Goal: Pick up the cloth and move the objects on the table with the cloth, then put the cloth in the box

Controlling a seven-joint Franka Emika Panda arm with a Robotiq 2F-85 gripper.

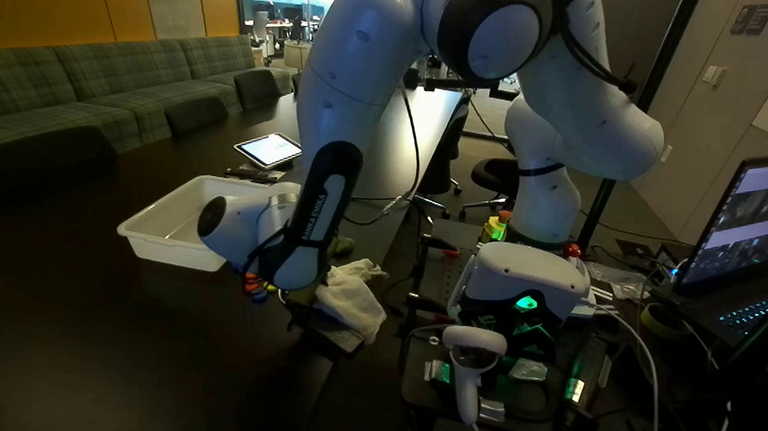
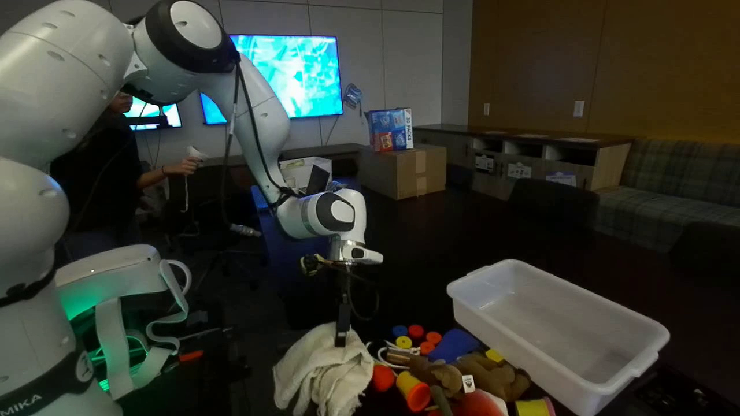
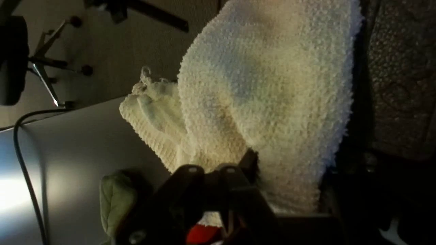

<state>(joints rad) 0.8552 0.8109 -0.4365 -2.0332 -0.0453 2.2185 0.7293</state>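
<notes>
1. The tool (image 2: pixel 341 340) points down, jaws brought together on a pinch of cloth (image 2: pixel 324 370) (exact grip spot is buried in the folds).
2. The cloth is whitish and crumpled, drooping on both sides of the tool; in the wrist view it fills much of the frame, loose threads at one corner.
3. The cloth is at the edge of the dark counter (image 1: pixel 133 357); in the wrist view part of it overlaps the floor (image 3: pixel 112 61) beyond that edge. Whether its lower folds rest on the counter can't be told.
4. Objects (image 2: pixel 448 375) lie in a loose cluster between the cloth and the box (image 2: pixel 520 349): red disc (image 2: pixel 415 331), yellow disc (image 2: pixel 403 342), blue disc (image 2: pixel 399 330), flat blue piece (image 2: pixel 454 345), brown plush (image 2: pixel 497 375) with a white tag.
5. A red ball-like item (image 2: pixel 383 378) is just beside the cloth (contact unclear), a tipped yellow-and-orange container (image 2: pixel 413 391) next to it.
6. The box is white, shallow, upright on the counter, apart from the cloth; the cluster runs along its near side.
7. A green soft item (image 3: pixel 117 200) lies on the counter near the cloth.
8. The white arm (image 1: pixel 336 92) hides part of the cluster in an exterior view.
9. Background: a tablet (image 1: pixel 268 149) on the counter past the box, a white headset (image 1: pixel 527 270) near a controller (image 1: pixel 467 383), a person (image 2: pixel 110 173) behind the arm.
</notes>
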